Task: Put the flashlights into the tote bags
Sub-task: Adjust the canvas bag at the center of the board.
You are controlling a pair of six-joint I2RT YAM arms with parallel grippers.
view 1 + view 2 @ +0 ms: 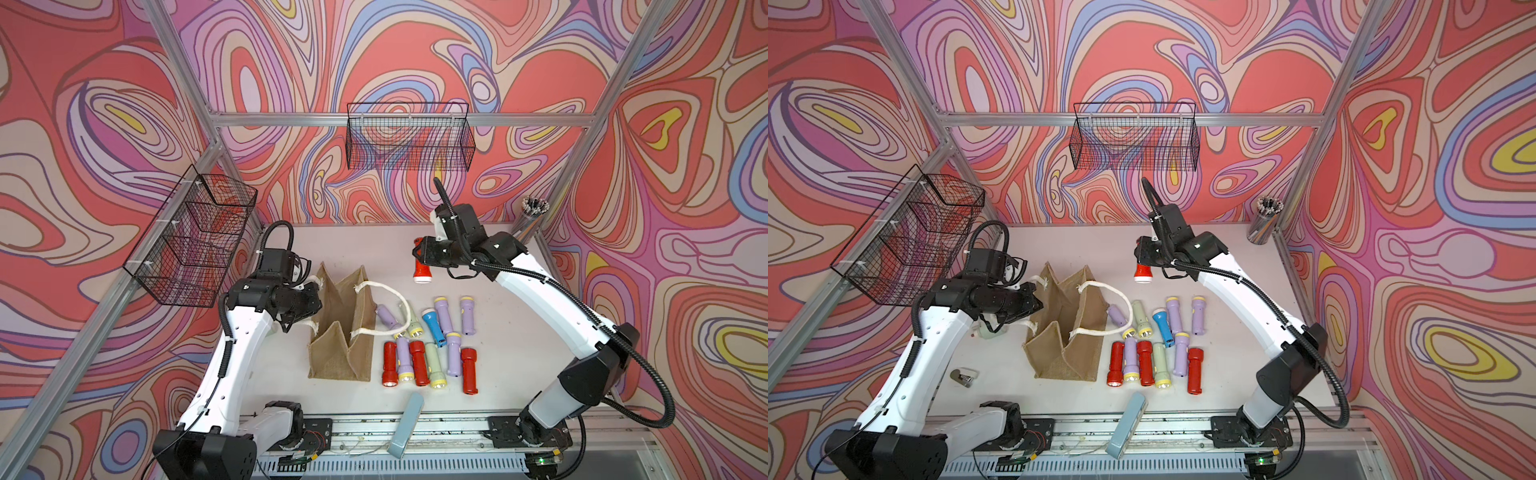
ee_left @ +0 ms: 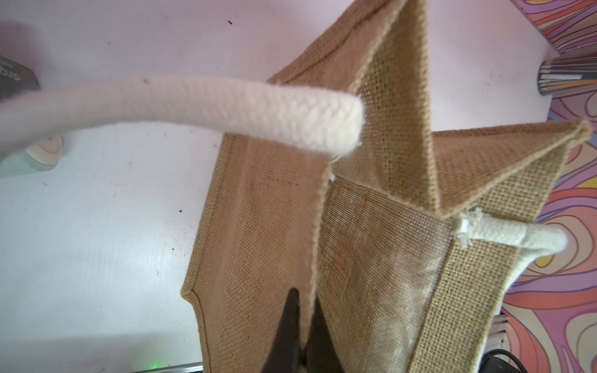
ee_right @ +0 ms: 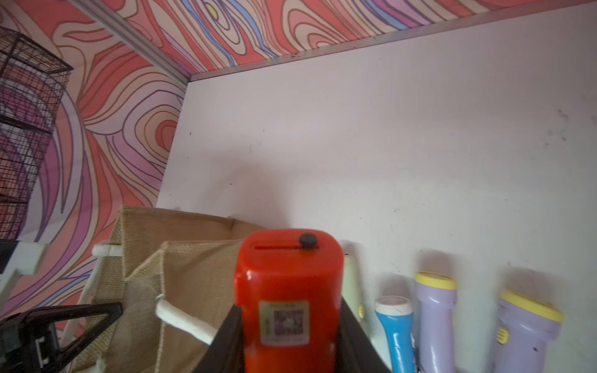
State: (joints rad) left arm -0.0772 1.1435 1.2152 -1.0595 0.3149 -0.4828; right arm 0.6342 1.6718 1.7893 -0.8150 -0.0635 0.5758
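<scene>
The tan burlap tote bag (image 1: 338,336) (image 1: 1065,336) stands open left of centre, with white rope handles (image 1: 384,291). My left gripper (image 1: 309,309) (image 2: 306,298) is shut on the rim of the bag's left wall, the fabric edge pinched between its black fingers (image 2: 287,326). My right gripper (image 1: 419,253) (image 3: 288,316) is shut on a red flashlight (image 1: 422,268) (image 1: 1143,271) (image 3: 287,284), held head down in the air behind and to the right of the bag. Several lilac, red, pale green and blue flashlights (image 1: 430,345) (image 1: 1156,345) lie on the table right of the bag.
Black wire baskets hang on the back wall (image 1: 409,137) and the left wall (image 1: 191,241). A grey-blue bar (image 1: 405,426) lies at the table's front edge. A cup of pens (image 1: 1264,222) stands at the back right. A small metal piece (image 1: 963,377) lies front left.
</scene>
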